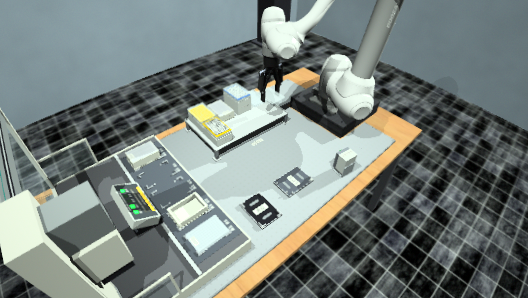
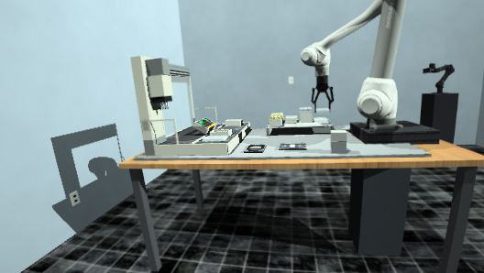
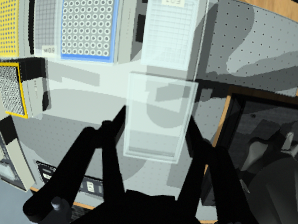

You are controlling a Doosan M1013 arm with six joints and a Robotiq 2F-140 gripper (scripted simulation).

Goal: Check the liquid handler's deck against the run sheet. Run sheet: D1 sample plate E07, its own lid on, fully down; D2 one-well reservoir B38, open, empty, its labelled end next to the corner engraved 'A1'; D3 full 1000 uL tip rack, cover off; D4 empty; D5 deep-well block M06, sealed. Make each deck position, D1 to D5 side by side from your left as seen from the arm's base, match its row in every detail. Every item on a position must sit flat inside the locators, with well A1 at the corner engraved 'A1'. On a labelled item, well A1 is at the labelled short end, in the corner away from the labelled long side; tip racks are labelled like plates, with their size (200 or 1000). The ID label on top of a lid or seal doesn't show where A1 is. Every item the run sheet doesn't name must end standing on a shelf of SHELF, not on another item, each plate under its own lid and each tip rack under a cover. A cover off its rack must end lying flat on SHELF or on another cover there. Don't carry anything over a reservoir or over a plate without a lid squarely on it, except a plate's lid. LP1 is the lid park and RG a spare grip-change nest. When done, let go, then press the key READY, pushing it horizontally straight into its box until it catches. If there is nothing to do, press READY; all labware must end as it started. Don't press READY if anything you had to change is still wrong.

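My gripper (image 1: 270, 94) hangs over the right end of the SHELF (image 1: 240, 125), a little above it. It is shut on a thin translucent lid (image 3: 160, 119), held flat by its long sides; the lid also shows in the exterior view (image 2: 323, 109). Right below and beyond it on the shelf lies a pale plate (image 3: 173, 30) with a label at its far end. A blue-rimmed tip rack (image 3: 89, 12) stands to its left. On the liquid handler's deck I see a grey block (image 1: 142, 154), a cream open reservoir (image 1: 187, 208) and a pale covered plate (image 1: 207, 235).
Two yellow racks (image 1: 201, 112) (image 1: 218, 127) and a grey item (image 1: 220, 108) stand on the shelf's left part. Two black nests (image 1: 293, 182) (image 1: 261, 210) lie on the mat. A small grey box (image 1: 345, 161) stands near the table's right edge. The arm's black base (image 1: 330, 112) is to the right of the shelf.
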